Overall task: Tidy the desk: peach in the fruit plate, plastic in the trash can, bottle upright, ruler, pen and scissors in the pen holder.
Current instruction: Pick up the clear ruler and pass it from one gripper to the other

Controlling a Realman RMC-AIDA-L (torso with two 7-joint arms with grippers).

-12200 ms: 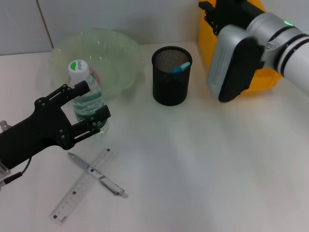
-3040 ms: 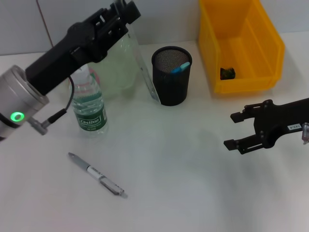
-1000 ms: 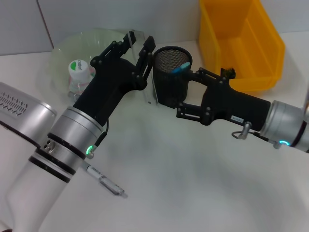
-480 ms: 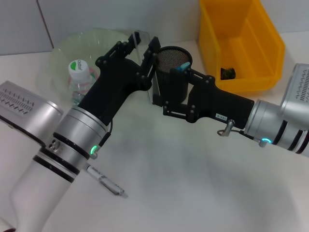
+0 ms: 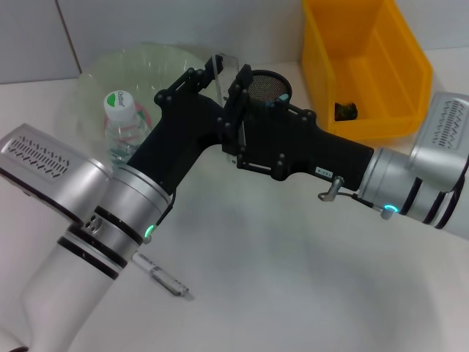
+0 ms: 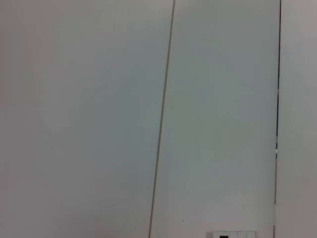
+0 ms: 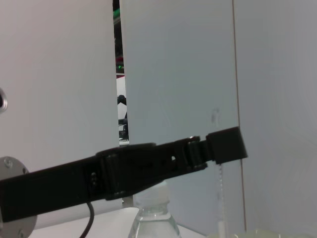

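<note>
My left gripper (image 5: 223, 88) pinches the clear plastic ruler (image 5: 226, 73) upright beside the black mesh pen holder (image 5: 265, 86); my right gripper is open.

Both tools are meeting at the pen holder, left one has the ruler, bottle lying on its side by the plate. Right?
Not quite: the bottle is upright, cap on top, as the head view shows. The rest holds: the left tool holds the ruler at the pen holder, with the right tool beside it.
</note>
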